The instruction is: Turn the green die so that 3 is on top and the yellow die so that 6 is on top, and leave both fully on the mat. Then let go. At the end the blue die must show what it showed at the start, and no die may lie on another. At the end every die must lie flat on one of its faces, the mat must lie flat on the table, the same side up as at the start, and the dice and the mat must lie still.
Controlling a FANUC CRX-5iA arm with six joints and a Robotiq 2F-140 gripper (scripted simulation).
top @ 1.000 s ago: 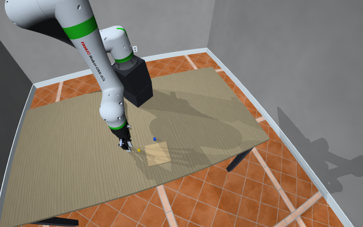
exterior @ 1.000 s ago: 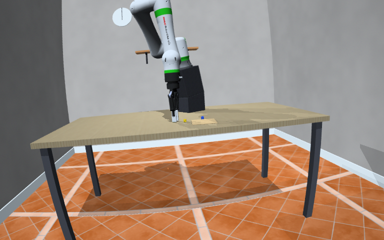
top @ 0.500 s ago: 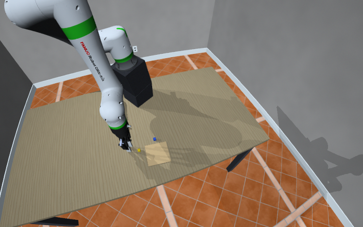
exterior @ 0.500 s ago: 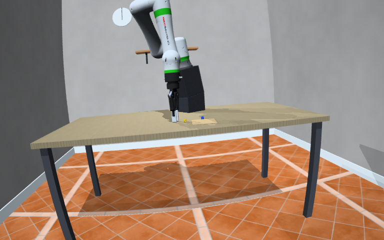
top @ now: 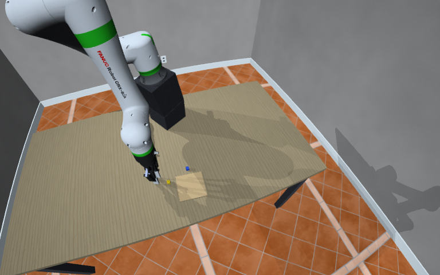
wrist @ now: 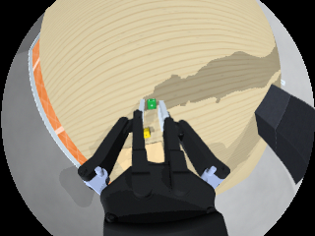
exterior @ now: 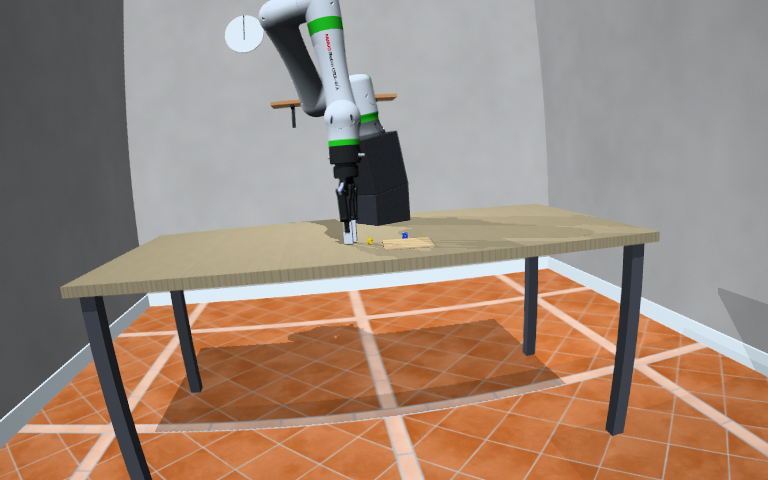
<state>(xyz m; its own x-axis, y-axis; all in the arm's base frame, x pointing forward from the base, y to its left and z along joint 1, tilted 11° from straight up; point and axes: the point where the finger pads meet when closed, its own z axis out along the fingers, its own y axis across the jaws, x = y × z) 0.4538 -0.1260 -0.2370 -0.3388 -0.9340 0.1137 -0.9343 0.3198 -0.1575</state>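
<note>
Placement outstanding: green die [wrist: 152, 103] stands between the fingertips of the pincer [top: 157, 179] [exterior: 351, 240] [wrist: 151, 106], part-open, ungripped; yellow die [top: 168, 182] [exterior: 369, 241] [wrist: 147, 133] also off the mat [top: 191, 186] [exterior: 407, 243] [wrist: 155, 154], toward the tabletop's [top: 81, 194] [exterior: 226, 249] [wrist: 172, 29] near long edge. Top numbers unreadable.

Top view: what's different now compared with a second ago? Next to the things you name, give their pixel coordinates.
The white-and-green robot arm [top: 112, 71] [exterior: 334, 73] has shifted very slightly left in the top view. No pickup or release shows. The yellow die [top: 168, 182] [exterior: 369, 241] [wrist: 147, 133], blue die [top: 187, 168] [exterior: 404, 235] and square wooden mat [top: 191, 186] [exterior: 407, 243] [wrist: 155, 151] stayed put.
</note>
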